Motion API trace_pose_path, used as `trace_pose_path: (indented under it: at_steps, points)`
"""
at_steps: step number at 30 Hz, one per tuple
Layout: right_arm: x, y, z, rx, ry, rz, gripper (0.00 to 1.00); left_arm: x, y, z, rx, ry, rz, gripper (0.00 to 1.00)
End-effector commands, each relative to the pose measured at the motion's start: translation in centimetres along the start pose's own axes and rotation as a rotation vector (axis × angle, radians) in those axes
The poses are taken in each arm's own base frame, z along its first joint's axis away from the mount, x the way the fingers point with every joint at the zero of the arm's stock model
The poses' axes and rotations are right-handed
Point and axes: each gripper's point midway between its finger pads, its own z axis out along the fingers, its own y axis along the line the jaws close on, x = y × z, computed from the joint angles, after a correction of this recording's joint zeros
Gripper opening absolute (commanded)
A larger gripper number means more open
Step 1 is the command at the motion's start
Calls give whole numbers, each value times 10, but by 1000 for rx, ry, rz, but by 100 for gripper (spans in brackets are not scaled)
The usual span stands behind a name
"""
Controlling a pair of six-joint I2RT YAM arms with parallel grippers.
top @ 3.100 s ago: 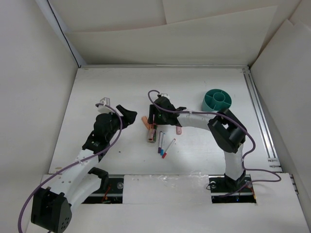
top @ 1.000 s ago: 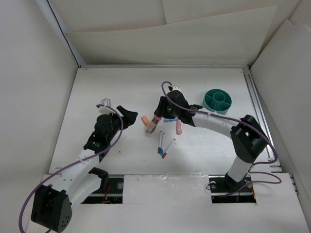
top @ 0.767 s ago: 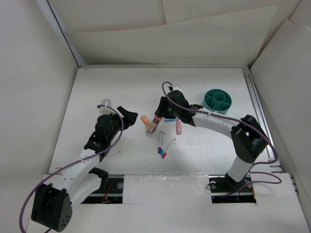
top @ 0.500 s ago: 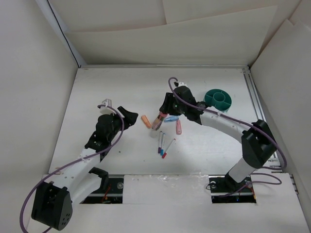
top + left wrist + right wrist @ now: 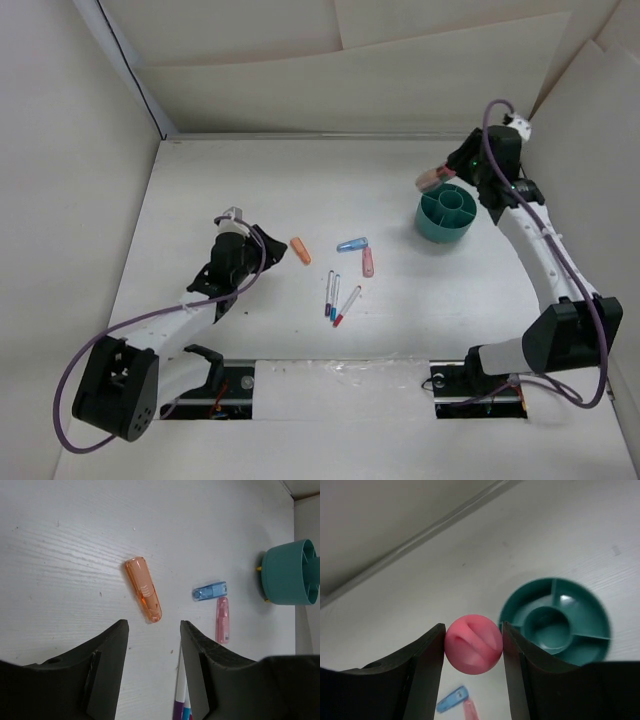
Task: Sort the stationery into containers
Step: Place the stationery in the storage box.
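Note:
My right gripper (image 5: 440, 178) is shut on the pink-capped marker (image 5: 473, 643) and holds it in the air just left of the teal organiser cup (image 5: 447, 213), whose divided inside shows in the right wrist view (image 5: 555, 621). My left gripper (image 5: 152, 655) is open and empty, low over the table, with the orange marker (image 5: 143, 589) just ahead of its fingertips. The light blue marker (image 5: 352, 244), the pink marker (image 5: 368, 262) and three thin white pens (image 5: 337, 296) lie mid-table.
White walls enclose the table on three sides. A metal rail (image 5: 535, 235) runs along the right edge beside the cup.
My right gripper has lifted the pink-capped marker from the middle of the table and carried it right and back to the cup. My left gripper has edged toward the orange marker.

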Motion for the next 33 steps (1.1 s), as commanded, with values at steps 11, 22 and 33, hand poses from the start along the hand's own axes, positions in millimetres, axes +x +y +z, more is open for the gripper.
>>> trace_pose_path:
  at_steps: [11,22,33]
  points:
    - [-105,-80,-36,313,-246,19,18,1,-33,9,85,-4,77,40]
    - [-70,-76,-11,361,-174,-62,18,1,-30,14,60,-14,89,42]
    - [-51,-63,5,403,-157,-125,16,-1,-26,12,40,-22,99,42]
